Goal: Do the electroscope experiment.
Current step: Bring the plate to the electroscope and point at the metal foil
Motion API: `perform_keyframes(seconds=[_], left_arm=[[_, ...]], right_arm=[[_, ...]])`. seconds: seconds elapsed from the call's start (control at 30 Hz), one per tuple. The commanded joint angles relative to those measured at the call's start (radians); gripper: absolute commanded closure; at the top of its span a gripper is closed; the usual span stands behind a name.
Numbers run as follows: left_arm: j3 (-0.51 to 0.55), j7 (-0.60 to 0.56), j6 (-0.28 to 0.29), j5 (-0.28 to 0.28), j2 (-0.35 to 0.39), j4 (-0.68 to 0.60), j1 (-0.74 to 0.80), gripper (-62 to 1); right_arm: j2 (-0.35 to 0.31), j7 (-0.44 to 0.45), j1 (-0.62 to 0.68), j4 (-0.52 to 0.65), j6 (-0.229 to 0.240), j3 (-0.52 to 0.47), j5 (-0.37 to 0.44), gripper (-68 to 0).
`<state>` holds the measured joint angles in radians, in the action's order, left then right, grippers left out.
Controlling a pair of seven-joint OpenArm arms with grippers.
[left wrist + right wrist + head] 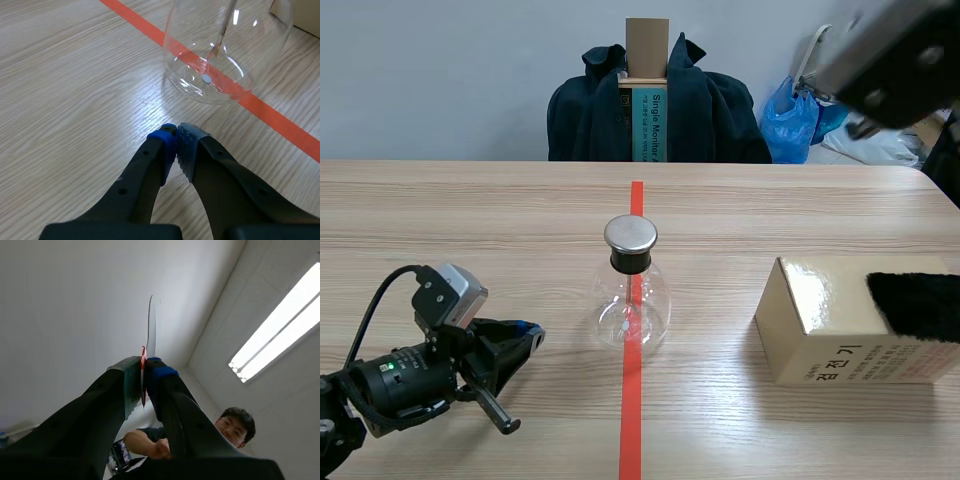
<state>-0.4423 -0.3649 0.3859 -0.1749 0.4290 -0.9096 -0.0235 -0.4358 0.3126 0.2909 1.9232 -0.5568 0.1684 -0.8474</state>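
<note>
The electroscope, a clear glass flask with a metal cap, stands on the red tape line at the table's middle. In the left wrist view the flask is just ahead of my left gripper, and a thin rod hangs inside it. My left gripper lies low on the table to the flask's left, shut on nothing. My right arm is raised at the upper right. Its gripper points up at the ceiling, shut on a thin pale strip with a red end.
A gold cardboard box sits at the right with a black furry cloth on top. A chair with a dark jacket and a blue bag stand beyond the table. A person shows under the right gripper.
</note>
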Motion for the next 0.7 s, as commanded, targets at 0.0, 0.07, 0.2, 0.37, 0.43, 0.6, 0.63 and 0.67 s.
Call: perform_keyframes(seconds=[0.0, 0.07, 0.2, 0.37, 0.43, 0.6, 0.63, 0.67], left_arm=[[-0.007, -0.035, 0.001, -0.010, -0.010, -0.008, -0.014, -2.8], [-0.011, -0.054, 0.001, -0.010, -0.020, -0.002, -0.016, -2.8], [-0.023, -0.066, -0.002, 0.015, -0.044, 0.003, -0.024, -2.8], [-0.033, -0.064, -0.010, 0.023, -0.072, 0.010, -0.032, -2.8], [-0.035, -0.063, -0.020, 0.023, -0.082, 0.010, -0.033, -2.8], [-0.035, -0.061, -0.034, 0.023, -0.085, 0.012, -0.032, -2.8], [-0.035, -0.061, -0.034, 0.023, -0.085, 0.014, -0.032, -2.8], [-0.035, -0.061, -0.034, 0.023, -0.085, 0.015, -0.032, -2.8]], right_arm=[[0.004, -0.008, -0.023, -0.006, -0.019, 0.002, -0.003, -0.6], [0.016, -0.016, -0.029, -0.039, -0.019, 0.036, -0.029, -0.6], [0.035, -0.030, -0.045, -0.124, -0.037, 0.106, -0.086, -0.6], [0.071, -0.030, -0.065, -0.238, -0.082, 0.175, -0.138, -0.6], [0.079, -0.030, -0.070, -0.283, -0.095, 0.200, -0.158, -0.6], [0.082, -0.030, -0.078, -0.383, -0.113, 0.251, -0.190, -0.6], [0.082, -0.030, -0.078, -0.401, -0.121, 0.261, -0.193, -0.6], [0.082, -0.029, -0.081, -0.418, -0.132, 0.270, -0.193, -0.6]])
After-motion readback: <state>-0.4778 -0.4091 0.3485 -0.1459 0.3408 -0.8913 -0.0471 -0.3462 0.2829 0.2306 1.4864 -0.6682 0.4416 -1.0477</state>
